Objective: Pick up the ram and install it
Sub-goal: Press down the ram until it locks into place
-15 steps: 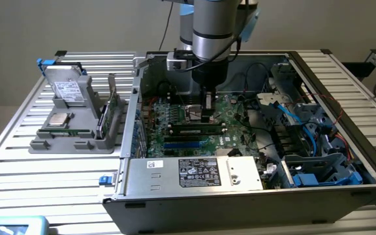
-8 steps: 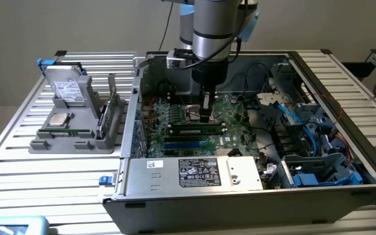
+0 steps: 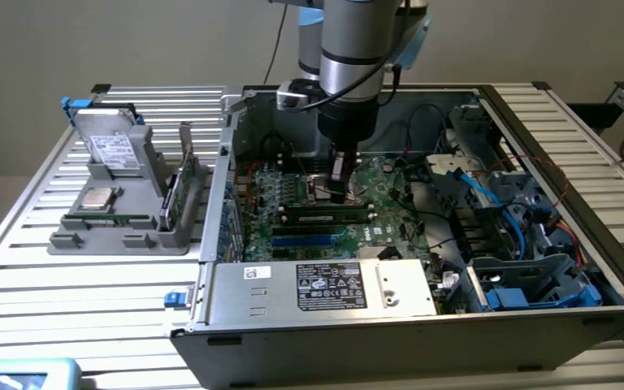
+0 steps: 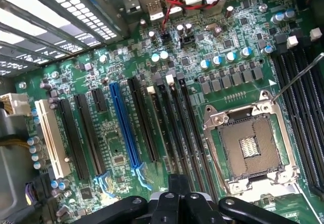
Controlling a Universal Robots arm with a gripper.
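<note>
In the exterior view, the ram, a long thin green stick with dark chips, lies along a black slot on the motherboard inside the open computer case. My gripper points straight down just behind the ram, over the CPU socket area. Whether it touches the board I cannot tell. In the wrist view, the gripper is shut, with nothing visible between its black fingers. It hangs above a row of long black slots beside the empty CPU socket.
A grey parts holder stands at the exterior view's left, with a drive, an upright green card and a small chip. The power supply box walls the case's near side. Cables and drive bays crowd the exterior view's right.
</note>
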